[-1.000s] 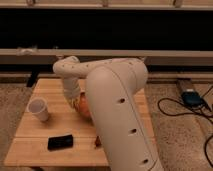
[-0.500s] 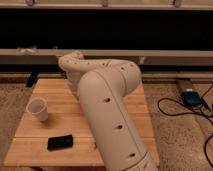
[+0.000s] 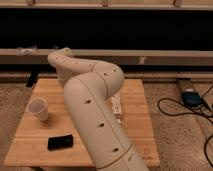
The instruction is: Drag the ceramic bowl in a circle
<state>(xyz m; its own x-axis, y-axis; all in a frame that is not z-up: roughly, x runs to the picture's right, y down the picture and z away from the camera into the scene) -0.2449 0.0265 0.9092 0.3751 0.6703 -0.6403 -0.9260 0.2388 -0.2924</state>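
Standing near the light wooden surface (image 3: 30, 145), I see a flat black rectangular object (image 3: 60, 142), then a small white paper cup (image 3: 38, 108). Beyond them, the bulky cream robot arm (image 3: 95, 110) folds down over the far left. It hides both the end effector and the ceramic bowl, which is probably beneath it for dragging. Whether the end effector is clenched or released, I cannot tell.

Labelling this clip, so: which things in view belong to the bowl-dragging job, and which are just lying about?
Job: arm; wooden table. The ceramic bowl and end effector are hidden behind the arm.
Lying about: white cup; flat black object; white strip beside the arm; floor cables at right.
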